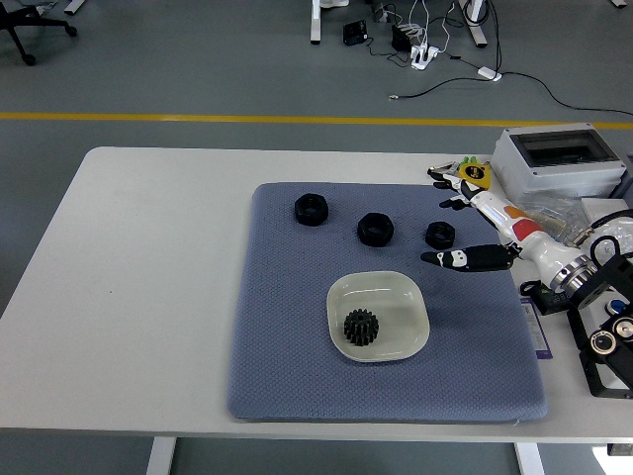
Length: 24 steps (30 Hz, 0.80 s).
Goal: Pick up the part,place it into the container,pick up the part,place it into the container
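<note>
Black hex-shaped parts sit in a row along the far half of the blue-grey mat point(297, 327): we log one nut point(312, 210) toward the far left corner, a second nut point(375, 229) mid-mat, and a third nut point(440, 235) nearest the hand. Just nearer than these, the pale dish point(407, 336) holds a black gear point(362, 326), so we judge one placement done. At the mat's right edge the right hand point(479, 230) hovers with fingers spread, holding nothing.

Risk: the third nut is low and smooth; a shallow pinch could slide it across the mat or tip it against the dish rim.

White table point(148, 277), grey concrete floor with a yellow line, cables beyond; a grey box point(559, 163) at the far right corner.
</note>
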{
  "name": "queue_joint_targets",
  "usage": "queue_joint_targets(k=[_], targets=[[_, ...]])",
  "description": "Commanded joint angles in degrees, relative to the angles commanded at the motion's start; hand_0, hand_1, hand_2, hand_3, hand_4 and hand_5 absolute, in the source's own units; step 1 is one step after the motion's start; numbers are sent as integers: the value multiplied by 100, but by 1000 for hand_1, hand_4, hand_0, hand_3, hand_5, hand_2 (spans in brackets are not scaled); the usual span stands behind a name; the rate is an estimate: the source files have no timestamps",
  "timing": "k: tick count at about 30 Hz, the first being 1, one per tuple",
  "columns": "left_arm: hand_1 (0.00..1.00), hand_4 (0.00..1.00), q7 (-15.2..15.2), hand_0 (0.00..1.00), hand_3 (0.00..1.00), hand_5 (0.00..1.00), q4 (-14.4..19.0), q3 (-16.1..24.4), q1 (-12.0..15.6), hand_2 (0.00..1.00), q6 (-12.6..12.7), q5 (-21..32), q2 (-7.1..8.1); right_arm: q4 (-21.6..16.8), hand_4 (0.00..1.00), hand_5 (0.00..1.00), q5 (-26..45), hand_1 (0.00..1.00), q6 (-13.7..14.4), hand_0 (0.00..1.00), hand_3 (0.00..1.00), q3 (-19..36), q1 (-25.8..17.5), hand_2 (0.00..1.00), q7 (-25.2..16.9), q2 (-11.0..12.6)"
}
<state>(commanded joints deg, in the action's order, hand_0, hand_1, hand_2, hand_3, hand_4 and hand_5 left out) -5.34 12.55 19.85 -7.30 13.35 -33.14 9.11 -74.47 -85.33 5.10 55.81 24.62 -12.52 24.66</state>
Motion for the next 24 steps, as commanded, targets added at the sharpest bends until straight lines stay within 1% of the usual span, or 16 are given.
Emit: queue_joint_targets(k=[1, 6, 7, 12, 15, 18, 19, 20, 24], targets=[[644, 716, 1, 705, 618, 682, 0, -3, 2, 714, 0, 0, -2, -21, 998, 709, 261, 805, 23, 799, 916, 73, -78, 874, 6, 1], [644, 716, 2, 705, 618, 682, -4, 2, 8, 714, 3, -4, -11, -61, 998, 709, 1425, 805, 41, 799, 916, 380, -346, 874, 17, -39], [644, 716, 2, 705, 618, 681, -4, 1, 9, 713, 2, -6, -12, -63, 998, 790, 1685, 798, 36, 799, 904, 460, -408, 857, 17, -53], [644, 716, -2, 705, 618, 681, -5, 11, 13, 713, -3, -21, -16, -14, 998, 790, 2914, 798, -10, 799, 904, 860, -746, 857, 84, -162], [647, 716, -7, 706, 619, 682, -3, 13, 9, 713, -9, -34, -15, 32, 998, 798, 3622, 795, -30, 794, 899, 1055, -943, 851, 104, -274], [647, 716, -7, 706, 619, 682, -4, 12, 6, 713, -9, -36, -17, 67, 998, 798, 4301, 795, -50, 794, 899, 1280, -1161, 851, 81, -449], [647, 716, -6, 704, 617, 681, -5, 13, 7, 715, -7, -36, -20, 74, 998, 817, 4456, 796, -61, 800, 897, 1380, -1245, 849, 65, -527], [647, 716, -7, 704, 617, 681, -5, 15, 9, 715, -8, -37, -22, 82, 998, 817, 4464, 796, -72, 800, 897, 1493, -1328, 849, 47, -603], [647, 716, -6, 704, 617, 681, -4, 14, 11, 715, -14, -41, -22, 87, 998, 817, 4380, 796, -96, 800, 897, 1700, -1491, 849, -2, -701]])
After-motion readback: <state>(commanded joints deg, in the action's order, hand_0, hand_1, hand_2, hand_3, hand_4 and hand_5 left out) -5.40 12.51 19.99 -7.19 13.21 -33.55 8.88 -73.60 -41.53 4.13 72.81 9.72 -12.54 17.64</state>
